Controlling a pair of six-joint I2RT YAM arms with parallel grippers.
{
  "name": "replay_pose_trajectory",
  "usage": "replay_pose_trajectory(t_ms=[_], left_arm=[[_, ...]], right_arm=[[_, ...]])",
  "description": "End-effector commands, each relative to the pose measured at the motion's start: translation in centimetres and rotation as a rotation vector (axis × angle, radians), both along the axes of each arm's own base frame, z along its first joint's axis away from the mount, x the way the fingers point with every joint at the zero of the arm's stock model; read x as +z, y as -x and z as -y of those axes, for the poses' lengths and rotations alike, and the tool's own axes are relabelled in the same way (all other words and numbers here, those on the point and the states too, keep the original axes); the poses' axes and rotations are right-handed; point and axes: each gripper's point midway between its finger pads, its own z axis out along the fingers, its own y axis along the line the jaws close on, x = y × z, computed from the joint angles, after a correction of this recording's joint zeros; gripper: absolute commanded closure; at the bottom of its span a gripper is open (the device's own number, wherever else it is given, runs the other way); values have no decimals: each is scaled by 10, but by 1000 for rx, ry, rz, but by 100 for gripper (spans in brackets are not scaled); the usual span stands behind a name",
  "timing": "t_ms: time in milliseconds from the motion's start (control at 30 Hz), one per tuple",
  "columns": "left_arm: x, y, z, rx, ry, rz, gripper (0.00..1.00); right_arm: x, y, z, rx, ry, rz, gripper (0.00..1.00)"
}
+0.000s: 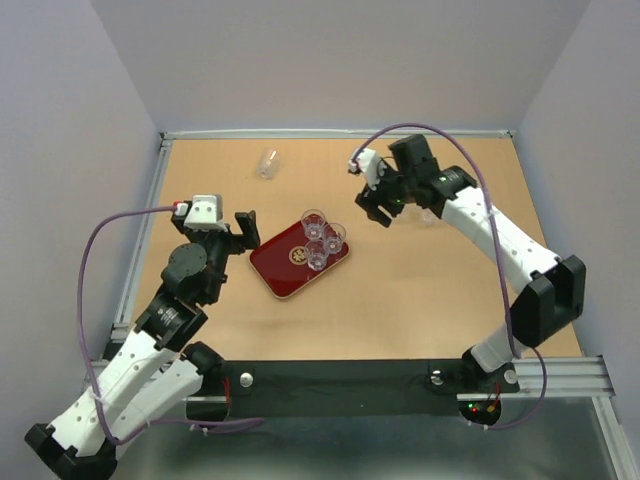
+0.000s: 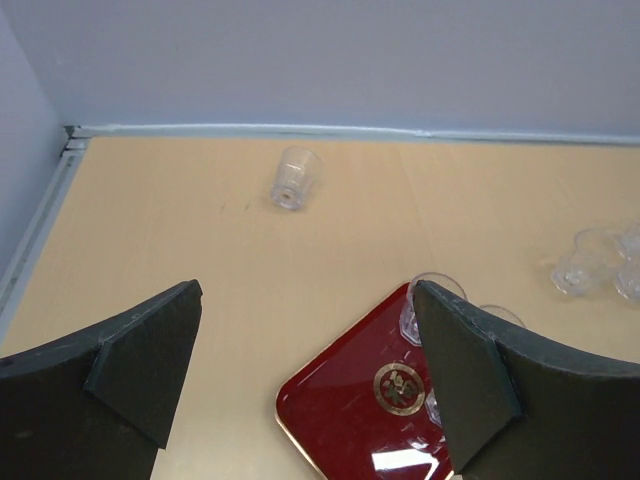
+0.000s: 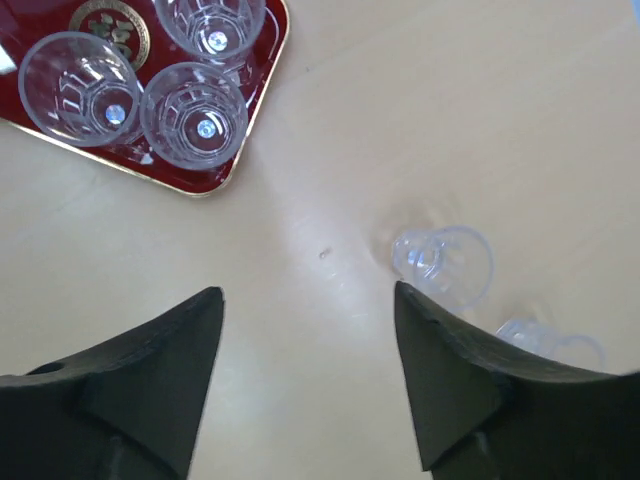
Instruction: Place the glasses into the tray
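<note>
We've got three glasses (image 1: 318,240) bunched at the tray's (image 1: 278,268) far end, and another glass (image 1: 267,163) alone, well behind it.

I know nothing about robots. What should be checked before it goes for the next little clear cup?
1. Right gripper open and empty: ok.
2. Nearest small clear round glass between the fingers: not ok, it lies beside one finger.
3. That glass standing upright: cannot tell.
4. Dark red rectangular tray has bare space: ok.
5. Three glasses in the tray stand upright: ok.
6. Left gripper open, off to the tray's side: ok.
</note>
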Motion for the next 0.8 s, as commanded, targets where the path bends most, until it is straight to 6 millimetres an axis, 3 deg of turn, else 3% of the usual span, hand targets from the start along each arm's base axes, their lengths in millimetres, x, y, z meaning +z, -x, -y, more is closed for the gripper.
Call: replay_pose_trajectory(t_ms=[0,33,67,100,133,167,200,233,267,300,333,367,400,433,467,500,533,567,600,633,667,700,733,767], left_arm=[[12,-23,25,-101,28,1,1],[11,-29,28,-114,34,-10,1],[-1,-44,30,-150,43,-58,1],[3,-52,30,-166,66,-65,1],[1,-61,30,-186,83,-83,1],[-2,-69,31,-212,97,-105,1],[-20,-86,29,-228,113,-173,1],[-13,-98,27,-227,120,-175,1],[-17,-108,27,-231,117,-196,1],[-43,-125,28,-224,105,-284,2],[-29,-140,25,-212,88,-271,2],[-35,-152,26,-208,76,-301,2],[-67,-171,26,-187,58,-395,4],[-58,-186,23,-171,33,-414,6],[-67,-198,22,-164,14,-449,7],[-103,-214,20,-146,-12,-538,6],[-94,-228,20,-141,-35,-543,7],[-100,-239,20,-137,-52,-568,7],[-138,-245,20,-137,-73,-676,8],[-119,-263,23,-137,-81,-637,9],[-124,-271,23,-136,-92,-647,9],[-146,-277,21,-126,-111,-697,9],[-134,-290,21,-112,-114,-663,9],[-136,-296,19,-109,-139,-661,8]], right_arm=[[24,11,31,-69,-227,-4,20],[22,13,38,-77,-252,-8,19],[5,18,48,-80,-281,-46,16],[1,22,52,-73,-297,-47,15],[11,27,54,-57,-328,0,13],[5,33,56,-47,-340,-3,13],[-10,43,60,-47,-356,-35,10],[-15,48,63,-45,-372,-37,9],[-8,50,64,-30,-401,2,8],[-9,51,70,-34,-415,5,7],[-14,53,73,-43,-413,-2,7],[-13,53,76,-51,-413,6,7],[-11,53,79,-60,-418,11,7],[-8,56,78,-44,-434,7,7],[-10,59,78,-35,-443,-1,7],[-10,60,78,-28,-448,-1,6],[-11,63,77,-16,-453,-5,5],[-12,64,76,-9,-455,-9,5],[-14,65,76,-8,-457,-16,5],[-14,66,75,-2,-462,-22,5],[-13,65,75,-2,-465,-23,5],[-11,65,74,-2,-467,-24,5],[-12,65,74,-2,-468,-27,5],[-9,66,74,0,-470,-17,4]])
